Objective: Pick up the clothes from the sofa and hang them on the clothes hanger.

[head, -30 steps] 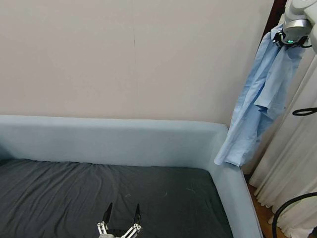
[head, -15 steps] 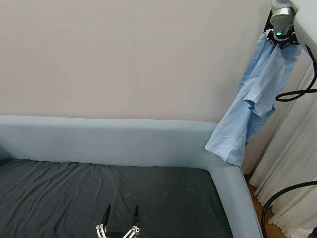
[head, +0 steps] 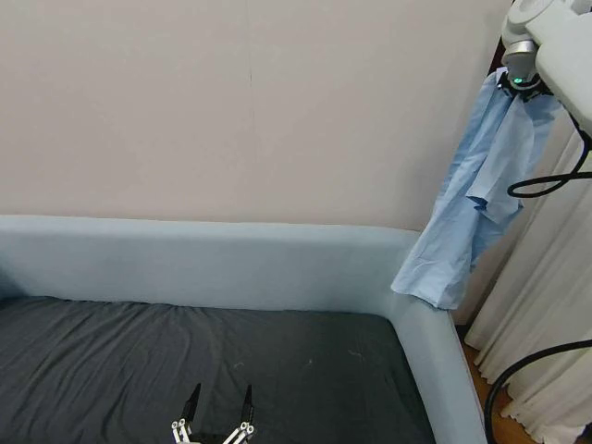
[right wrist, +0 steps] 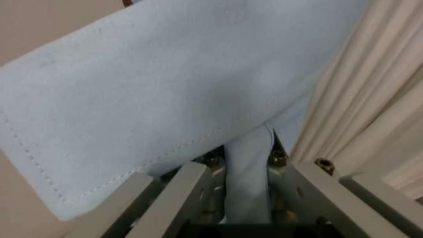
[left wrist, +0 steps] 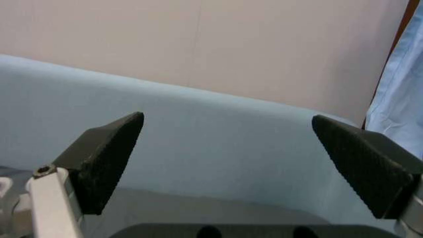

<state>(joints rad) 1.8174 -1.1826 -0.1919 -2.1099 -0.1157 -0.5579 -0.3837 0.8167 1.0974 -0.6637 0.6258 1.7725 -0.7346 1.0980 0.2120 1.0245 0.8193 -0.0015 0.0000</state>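
pale blue shirt (head: 476, 185) dangles creased, pinched in the right hand (head: 518, 85); left hand (head: 222, 391) splayed over sofa (head: 231, 264).

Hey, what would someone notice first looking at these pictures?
A light blue shirt hangs high on the right, above the end of the sofa and beside the curtain, pinched at its top in the right tool. Low in the head view, the left tool hovers open over the sofa's dark seat.

My right gripper (head: 516, 85) has slid left of where it was a second ago, then dipped a little. The shirt (head: 476, 185) it pinches swung left and has drifted partway back. My left gripper (head: 222, 392) has edged left.
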